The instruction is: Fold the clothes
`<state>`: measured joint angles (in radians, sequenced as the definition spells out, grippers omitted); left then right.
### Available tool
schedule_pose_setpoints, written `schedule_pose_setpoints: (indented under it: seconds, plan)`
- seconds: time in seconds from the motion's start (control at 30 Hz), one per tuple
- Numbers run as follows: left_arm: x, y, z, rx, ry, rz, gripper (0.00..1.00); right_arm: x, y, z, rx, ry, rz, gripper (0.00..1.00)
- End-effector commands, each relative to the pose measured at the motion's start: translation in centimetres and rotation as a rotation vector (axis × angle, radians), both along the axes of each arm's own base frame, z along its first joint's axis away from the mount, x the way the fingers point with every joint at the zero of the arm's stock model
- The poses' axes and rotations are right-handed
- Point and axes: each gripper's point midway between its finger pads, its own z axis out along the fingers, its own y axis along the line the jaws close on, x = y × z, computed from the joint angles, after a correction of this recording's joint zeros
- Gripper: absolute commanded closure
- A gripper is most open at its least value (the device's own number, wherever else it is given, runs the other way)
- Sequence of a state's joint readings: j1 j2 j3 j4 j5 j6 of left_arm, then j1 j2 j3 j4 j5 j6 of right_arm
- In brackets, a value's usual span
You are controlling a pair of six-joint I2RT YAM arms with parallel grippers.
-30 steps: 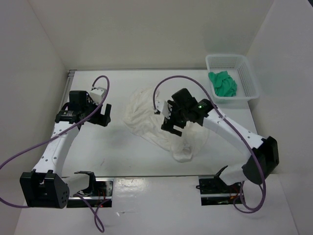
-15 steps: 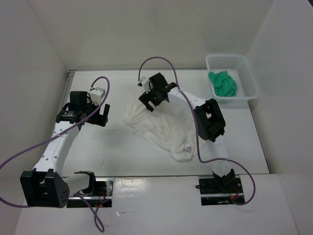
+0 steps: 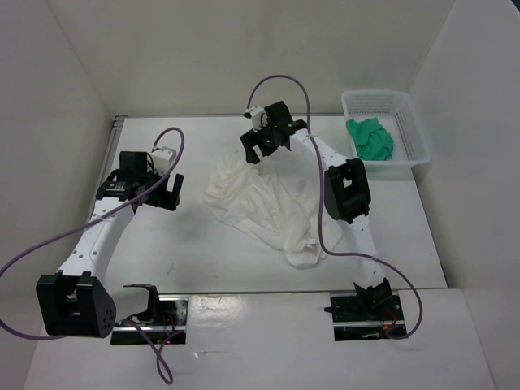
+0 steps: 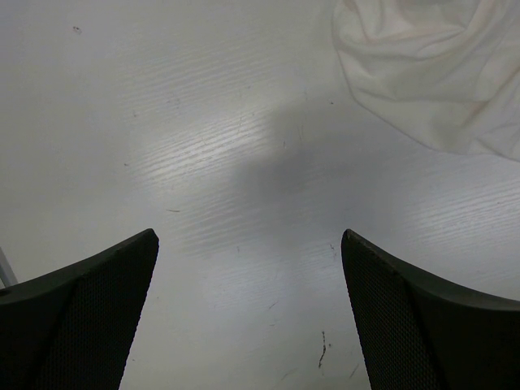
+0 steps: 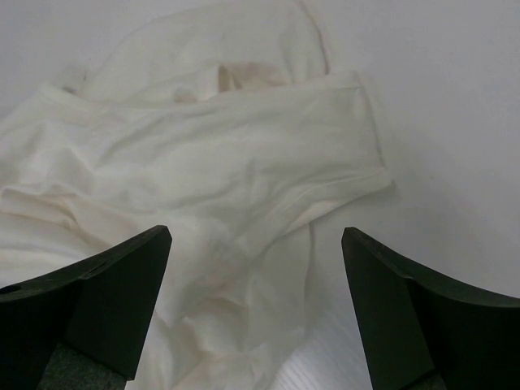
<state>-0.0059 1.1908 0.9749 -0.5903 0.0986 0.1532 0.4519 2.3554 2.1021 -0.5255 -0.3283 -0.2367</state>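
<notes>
**Overhead view.** The large plain white garment of thin, wrinkled fabric (image 3: 268, 207) lies crumpled and unfolded near the middle of the white counter (image 3: 203, 260), between the two arms. The right claw (image 3: 258, 150) is poised over the garment's far edge with its jaws spread wide, holding nothing. Its wrist view shows a hemmed edge of the fabric beneath the fingers. The left claw (image 3: 167, 197) is over bare counter to the left of the garment and apart from it, its jaws equally wide and empty. A white plastic mesh basket (image 3: 410, 134) in the far right corner holds a small bright green cloth (image 3: 370, 138).
</notes>
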Motion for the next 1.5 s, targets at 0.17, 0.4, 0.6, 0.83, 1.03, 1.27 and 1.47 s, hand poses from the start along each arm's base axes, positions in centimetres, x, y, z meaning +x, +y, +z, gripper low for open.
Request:
schedule_pose_setpoints:
  seconds: [0.17,0.4,0.6,0.83,1.03,1.27,1.47]
  plan:
    - [0.4,0.1,0.1,-0.003,-0.017,0.011,0.01,0.5,0.4,-1.2,0.034,0.061,0.013,0.09]
    - [0.4,0.1,-0.2,-0.003,-0.008,0.011,0.01,1.8,-0.7,-2.1,0.034,0.082,-0.01,0.09]
    - [0.4,0.1,-0.4,-0.003,0.002,0.011,0.01,2.8,-0.7,-3.2,0.038,0.106,-0.019,0.11]
    - [0.4,0.1,-0.4,-0.003,0.002,0.011,0.01,3.1,0.4,-4.1,0.063,0.167,0.011,0.19]
    - [0.4,0.1,-0.4,-0.003,0.002,0.011,0.01,2.6,0.7,-4.8,0.048,0.183,0.013,0.29]
    - [0.4,0.1,-0.4,-0.003,0.002,0.011,0.01,1.9,0.3,-5.0,0.027,0.206,0.024,0.68]
    - [0.4,0.0,-0.4,-0.01,0.002,0.005,0.01,2.8,-0.3,4.2,0.049,0.036,0.001,0.97]
